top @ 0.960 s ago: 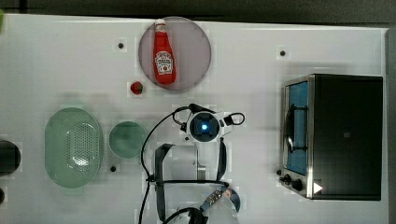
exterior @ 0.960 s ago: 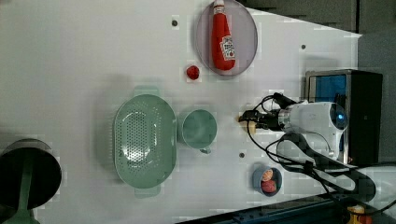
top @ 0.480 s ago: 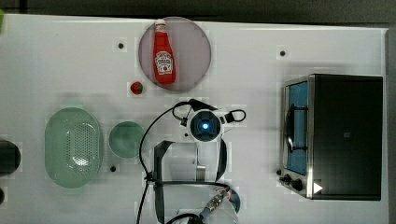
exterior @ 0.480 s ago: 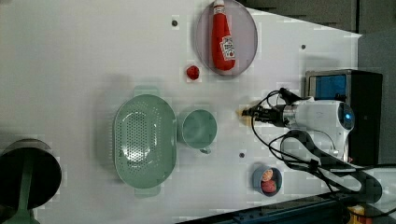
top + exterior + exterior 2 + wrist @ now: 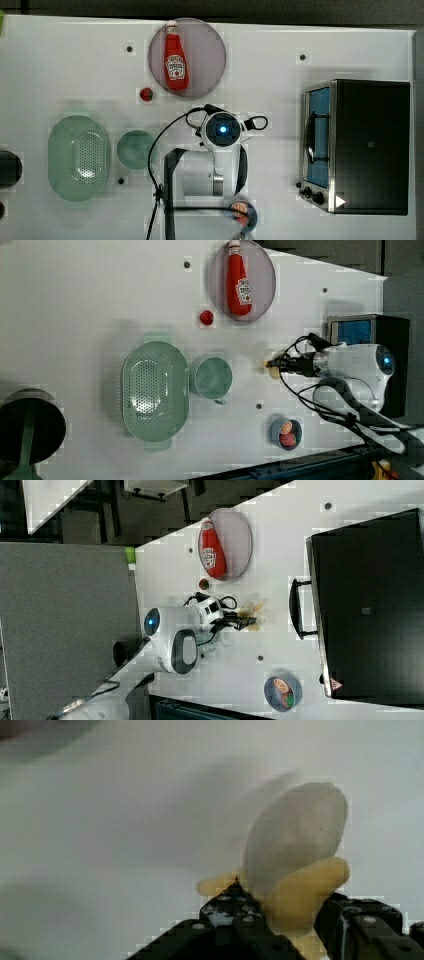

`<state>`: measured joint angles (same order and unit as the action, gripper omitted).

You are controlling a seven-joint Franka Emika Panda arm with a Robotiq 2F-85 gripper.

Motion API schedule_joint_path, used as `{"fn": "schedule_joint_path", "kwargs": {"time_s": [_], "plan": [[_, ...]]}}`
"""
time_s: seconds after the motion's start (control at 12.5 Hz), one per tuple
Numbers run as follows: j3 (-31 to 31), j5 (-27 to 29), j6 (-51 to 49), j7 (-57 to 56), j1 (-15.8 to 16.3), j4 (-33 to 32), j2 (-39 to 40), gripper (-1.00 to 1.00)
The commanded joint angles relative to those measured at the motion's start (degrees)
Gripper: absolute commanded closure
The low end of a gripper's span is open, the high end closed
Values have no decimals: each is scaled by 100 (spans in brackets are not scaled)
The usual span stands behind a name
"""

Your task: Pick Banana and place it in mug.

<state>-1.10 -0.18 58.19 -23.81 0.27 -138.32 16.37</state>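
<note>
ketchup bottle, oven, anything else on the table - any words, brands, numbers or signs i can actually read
Red ketchup bottle on the round grey plate: it has a white label, but the print is too blurred to read.
Black and silver toaster oven: a small mark on its top is too small to read.
Toaster oven, in the right view: a red-edged triangle warning sign; its symbol is unreadable.
No other text is legible.

Bright, even overhead light; white tabletop (image 5: 60, 65) near washed out. Blocky compression patches around object edges in top, left and right views. Soft grey shadow beside pale-green perforated oval colander (image 5: 155, 390). Wrist view blurred: yellow banana (image 5: 305, 890) between black gripper (image 5: 287, 920) fingers out of focus, diffuse shadow on table beyond it.
</note>
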Motion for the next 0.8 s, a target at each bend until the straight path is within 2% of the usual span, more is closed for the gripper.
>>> {"fn": "schedule_joint_path", "kwargs": {"time_s": [0.08,0.4,0.56,0.8], "plan": [[-103,-17,-1326,-138,-93,539,-1139,28],[-25,-16,-3258,-106,-61,1433,-1952,28],[126,28,-3814,55,-12,1738,-2136,28],[535,538,-4026,682,119,1805,-2207,28]]}}
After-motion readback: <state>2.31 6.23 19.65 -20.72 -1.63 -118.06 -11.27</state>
